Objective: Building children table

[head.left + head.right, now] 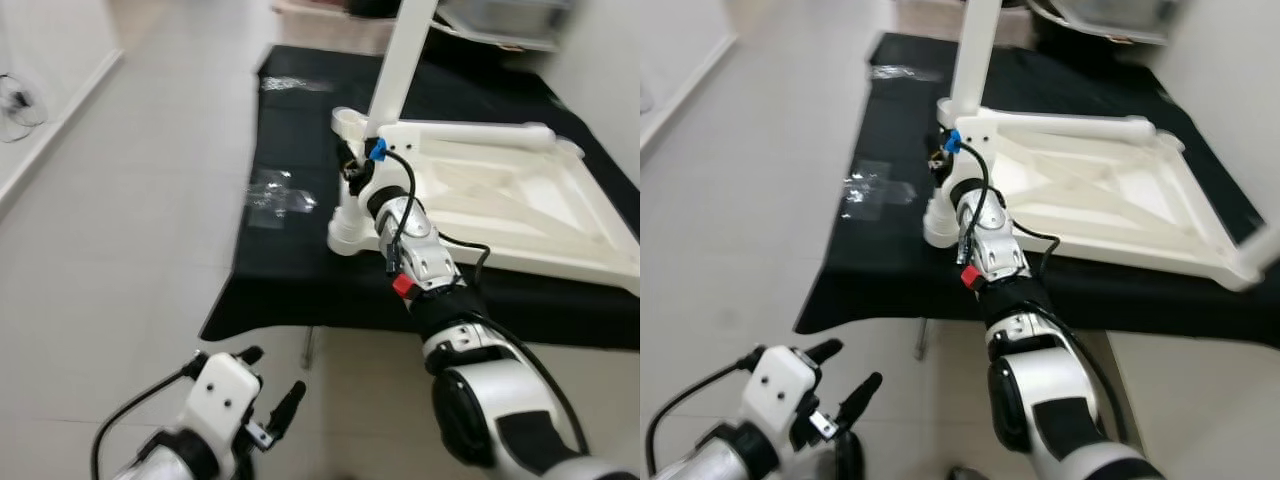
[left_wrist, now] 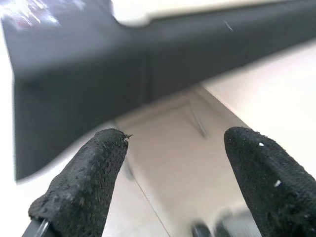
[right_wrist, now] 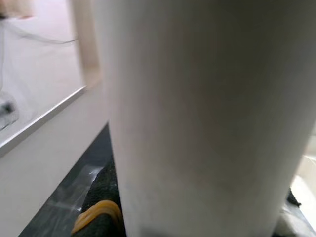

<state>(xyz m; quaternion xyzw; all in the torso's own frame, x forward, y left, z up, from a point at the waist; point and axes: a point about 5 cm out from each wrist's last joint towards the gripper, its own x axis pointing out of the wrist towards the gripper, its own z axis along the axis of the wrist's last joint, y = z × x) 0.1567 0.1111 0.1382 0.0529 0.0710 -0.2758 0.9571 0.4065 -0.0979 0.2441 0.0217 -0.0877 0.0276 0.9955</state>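
Your right fingers [image 1: 352, 168] seem clamped on the upright leg [image 1: 402, 62]; any slip could tilt it from the tabletop [image 1: 520, 205] socket.

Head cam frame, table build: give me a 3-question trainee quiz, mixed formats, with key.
1. True or false: the left tool is gripping the white table leg.
2. Multiple choice: the upside-down white tabletop lies on a) bare floor b) a black cloth c) a chair.
3. Fill in: the right tool is at the tabletop's near-left ____, at the base of the upright leg.

Key: 1 false, it hangs open over the floor. 2 b. 3 corner.
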